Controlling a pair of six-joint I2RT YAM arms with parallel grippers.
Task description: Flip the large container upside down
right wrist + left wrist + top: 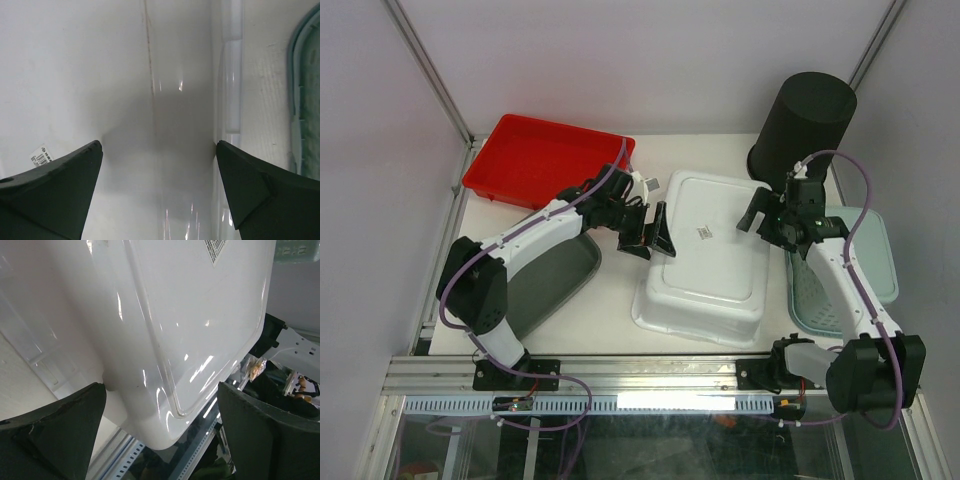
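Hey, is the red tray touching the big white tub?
Apart. The top view shows bare table between the red tray and the white tub.

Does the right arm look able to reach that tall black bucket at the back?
Probably yes. The black bucket stands just behind the open right gripper, with nothing between them, and the arm is bent, not outstretched.

The pale table [610, 320] carries five things. A large white tub [710, 255] lies bottom up at centre frame. A red tray [545, 160] is upper left, a grey bin [560, 275] left, a black bucket [805, 125] upper right and a teal basket [878, 255] right.
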